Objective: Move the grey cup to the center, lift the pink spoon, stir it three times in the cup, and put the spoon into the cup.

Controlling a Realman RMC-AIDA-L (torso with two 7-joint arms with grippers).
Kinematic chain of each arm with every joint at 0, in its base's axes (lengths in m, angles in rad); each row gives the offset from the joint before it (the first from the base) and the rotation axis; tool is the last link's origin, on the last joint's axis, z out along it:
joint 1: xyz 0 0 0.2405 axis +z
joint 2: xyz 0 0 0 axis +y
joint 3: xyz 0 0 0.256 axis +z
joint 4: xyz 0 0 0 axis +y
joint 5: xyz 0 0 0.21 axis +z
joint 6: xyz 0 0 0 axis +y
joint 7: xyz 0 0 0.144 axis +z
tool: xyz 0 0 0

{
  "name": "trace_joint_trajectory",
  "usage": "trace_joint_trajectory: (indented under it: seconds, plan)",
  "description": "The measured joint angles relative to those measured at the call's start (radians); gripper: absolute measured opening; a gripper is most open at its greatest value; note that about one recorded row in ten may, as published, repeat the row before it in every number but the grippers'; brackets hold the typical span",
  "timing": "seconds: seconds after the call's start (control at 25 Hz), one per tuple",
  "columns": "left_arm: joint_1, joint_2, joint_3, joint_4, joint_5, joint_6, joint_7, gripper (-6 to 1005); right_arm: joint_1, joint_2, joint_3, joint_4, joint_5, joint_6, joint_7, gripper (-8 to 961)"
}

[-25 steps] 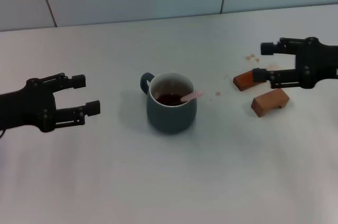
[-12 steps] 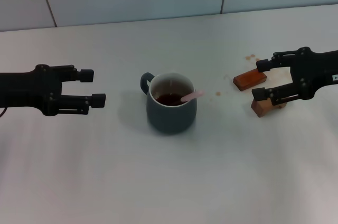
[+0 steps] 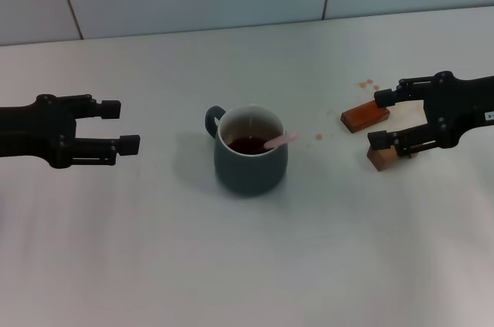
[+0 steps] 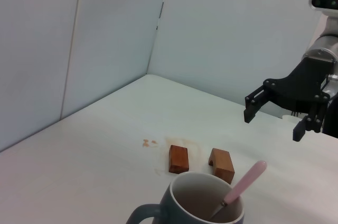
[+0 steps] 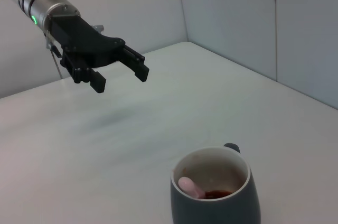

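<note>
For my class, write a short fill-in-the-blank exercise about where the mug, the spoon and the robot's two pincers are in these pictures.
1. The slim pink-handled spoon stands inside the rounded blue-grey ceramic ____.
2. The liquid in that vessel is dark ____.
3. The left pincer and right pincer are both ____ and hold nothing.
4. Beside the right pincer lie ____ brown rectangular blocks.

Missing words: mug; brown; open; two

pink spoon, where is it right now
In the head view the pink spoon stands inside the grey cup at the table's middle, handle leaning on the rim's right side.
</note>
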Motion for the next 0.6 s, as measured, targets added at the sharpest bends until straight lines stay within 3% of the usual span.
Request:
trace_joint_trajectory:
  seconds: [0.6]
  plan:
    - [-0.003,0.0,0.009,0.002,0.003,0.0,0.004,829,0.008,0.002,-0.005,-0.001,-0.001,0.0,-0.001,836]
